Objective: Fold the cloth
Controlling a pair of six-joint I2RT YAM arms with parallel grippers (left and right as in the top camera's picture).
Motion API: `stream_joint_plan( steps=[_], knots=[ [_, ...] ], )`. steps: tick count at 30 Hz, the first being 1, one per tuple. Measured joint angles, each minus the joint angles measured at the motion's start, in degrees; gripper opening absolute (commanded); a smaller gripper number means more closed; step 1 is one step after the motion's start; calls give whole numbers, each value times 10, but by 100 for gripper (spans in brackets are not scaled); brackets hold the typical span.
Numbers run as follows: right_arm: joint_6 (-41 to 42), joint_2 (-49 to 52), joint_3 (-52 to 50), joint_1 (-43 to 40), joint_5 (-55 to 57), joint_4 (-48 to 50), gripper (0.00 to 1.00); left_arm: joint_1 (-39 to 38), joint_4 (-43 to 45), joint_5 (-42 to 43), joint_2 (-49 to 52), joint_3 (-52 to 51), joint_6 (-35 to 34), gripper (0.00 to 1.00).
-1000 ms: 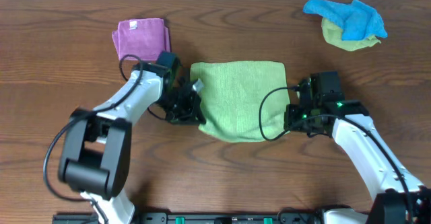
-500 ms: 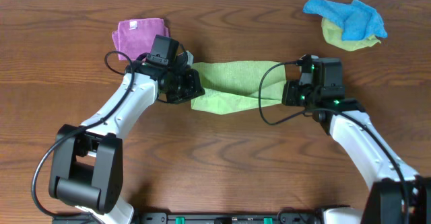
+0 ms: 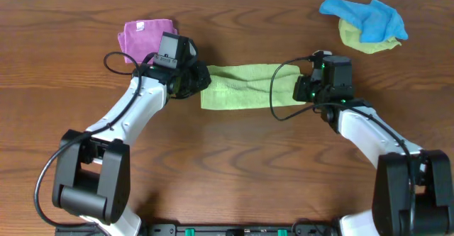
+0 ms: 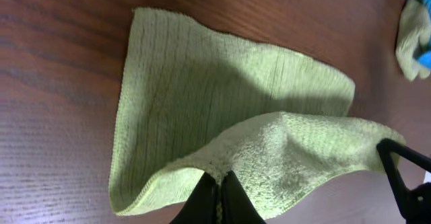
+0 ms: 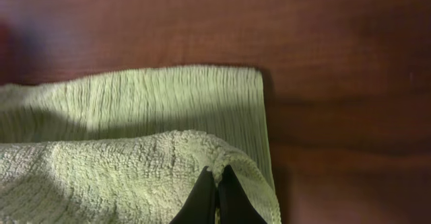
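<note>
Green cloth [image 3: 245,87] mid-table, doubled into a strip, upper layer not yet lying flat on the lower; left gripper [image 4: 219,183] and right gripper [image 5: 217,178] each have jaws pinched on a raised corner; laying down, release and probably a second fold remain.

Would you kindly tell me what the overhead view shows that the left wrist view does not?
Only the overhead view shows the folded purple cloth and both arms, with the left gripper and right gripper at opposite ends of the green cloth. Only the left wrist view shows the left fingertips shut on a raised edge above the flat lower layer. Both show the green cloth on the wooden table and part of the yellow-green cloth.
</note>
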Motion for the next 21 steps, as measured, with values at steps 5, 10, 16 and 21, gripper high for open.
stream_joint_plan(
  steps=[5,10,16,21],
  knots=[
    [1,26,20,0,4,18,2,0,24,-19,6,0,-13,6],
    [3,62,56,1,6,24,1,0,37,-43,9,0,-23,6],
    [4,106,98,11,7,24,1,0,78,-67,17,0,-25,6],
    [4,110,101,12,19,21,1,0,112,-68,62,0,-29,6]
  ],
)
